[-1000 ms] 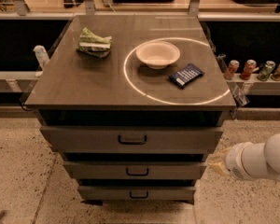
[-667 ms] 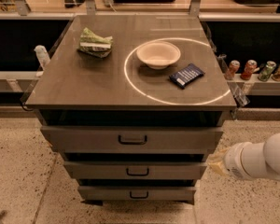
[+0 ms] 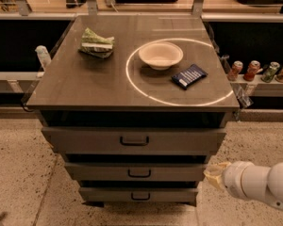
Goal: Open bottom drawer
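Note:
The bottom drawer (image 3: 137,194) is the lowest and narrowest grey front of three, with a small black loop handle (image 3: 140,196). It sits flush and closed under the middle drawer (image 3: 137,172) and the top drawer (image 3: 134,141). My gripper (image 3: 216,175) shows at the lower right on the end of a white arm (image 3: 257,181). It is to the right of the cabinet, about level with the middle drawer, and apart from the drawer fronts.
On the cabinet top (image 3: 75,86) lie a green chip bag (image 3: 98,43), a white bowl (image 3: 160,55) and a dark blue packet (image 3: 189,75). Several cans (image 3: 262,71) stand on a shelf at the right. A speckled floor (image 3: 19,173) surrounds the cabinet.

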You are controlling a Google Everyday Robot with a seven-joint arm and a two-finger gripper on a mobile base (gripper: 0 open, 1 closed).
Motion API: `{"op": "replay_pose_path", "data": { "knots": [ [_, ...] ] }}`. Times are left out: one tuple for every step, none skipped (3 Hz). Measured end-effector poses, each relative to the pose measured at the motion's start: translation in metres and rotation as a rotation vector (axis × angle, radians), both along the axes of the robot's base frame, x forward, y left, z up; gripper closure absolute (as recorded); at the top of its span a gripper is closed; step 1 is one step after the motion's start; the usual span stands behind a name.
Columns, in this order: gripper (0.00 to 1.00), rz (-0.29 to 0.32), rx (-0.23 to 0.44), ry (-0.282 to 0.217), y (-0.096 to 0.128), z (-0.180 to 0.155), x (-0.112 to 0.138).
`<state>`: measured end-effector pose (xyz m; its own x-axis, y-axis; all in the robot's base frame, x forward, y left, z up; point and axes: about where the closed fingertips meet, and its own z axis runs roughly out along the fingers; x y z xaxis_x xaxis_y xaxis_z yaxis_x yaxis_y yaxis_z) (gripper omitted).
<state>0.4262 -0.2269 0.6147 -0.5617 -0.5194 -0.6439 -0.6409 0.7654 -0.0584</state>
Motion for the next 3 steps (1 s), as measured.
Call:
{"op": "replay_pose_path", "data": {
  "knots": [
    [1.0,-0.123,0.125,0.011,-0.008,-0.066,-0.013],
    [1.0,-0.198,0.248,0.065,-0.01,-0.128,-0.024],
    [1.0,-0.199,0.297,0.111,0.004,-0.156,-0.034]
  ]
}}
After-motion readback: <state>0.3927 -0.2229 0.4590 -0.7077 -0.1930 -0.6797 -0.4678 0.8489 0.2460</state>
